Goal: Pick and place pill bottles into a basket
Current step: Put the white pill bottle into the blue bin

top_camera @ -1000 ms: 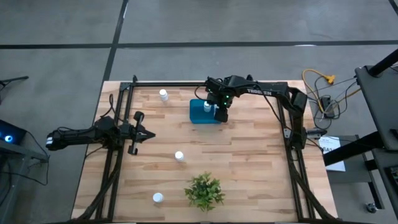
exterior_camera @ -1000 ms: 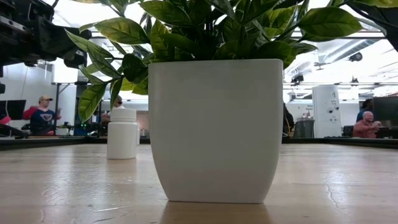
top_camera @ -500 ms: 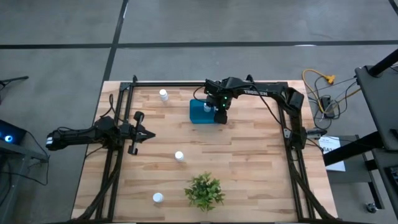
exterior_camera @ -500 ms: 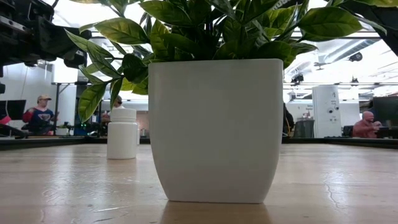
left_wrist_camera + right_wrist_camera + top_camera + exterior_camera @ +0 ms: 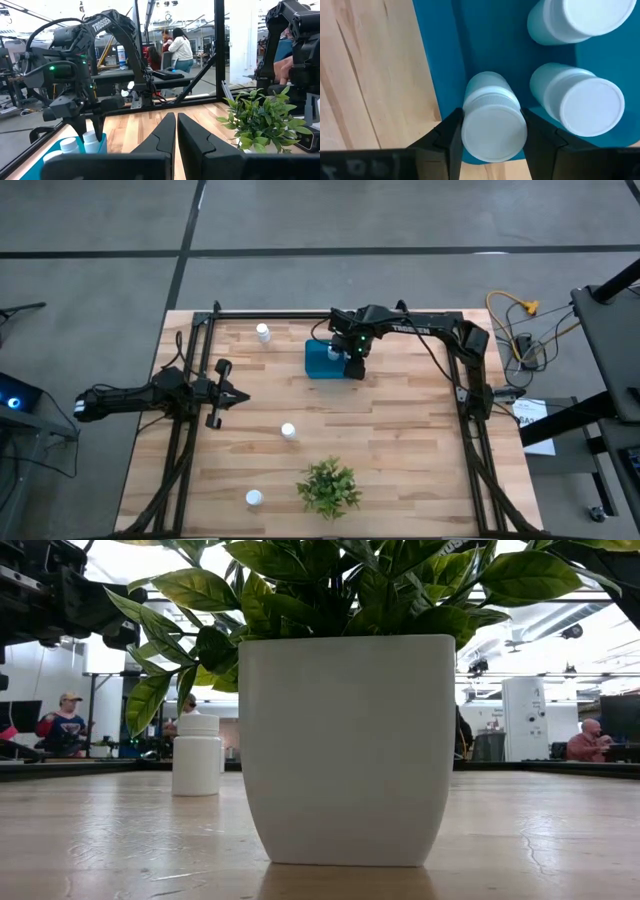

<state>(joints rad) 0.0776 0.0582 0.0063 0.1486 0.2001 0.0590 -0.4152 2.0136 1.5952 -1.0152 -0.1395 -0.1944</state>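
The teal basket (image 5: 322, 361) stands at the table's far middle. My right gripper (image 5: 352, 366) hangs over its right side, shut on a white pill bottle (image 5: 492, 120). Two more bottles (image 5: 580, 102) (image 5: 577, 20) stand upright inside the basket. Three bottles stand loose on the wood: far left (image 5: 263, 333), middle (image 5: 288, 431) and near (image 5: 254, 498). At the table's left, my left gripper (image 5: 226, 391) is shut, points level and has nothing in it. My right gripper pinches the bottle between its two fingers (image 5: 451, 137), at its cap's sides (image 5: 470, 131). The fingers come from above, pointing down. The bottle is upright inside the basket, close to its wall (image 5: 437, 75). The bottle itself hides whether its base stands on the basket's floor.
A leafy plant in a white pot (image 5: 328, 486) stands near the table's front edge and fills the low view (image 5: 347, 750). Black frame rails (image 5: 185, 430) run along the table's left, right and far sides. People sit in the room beyond.
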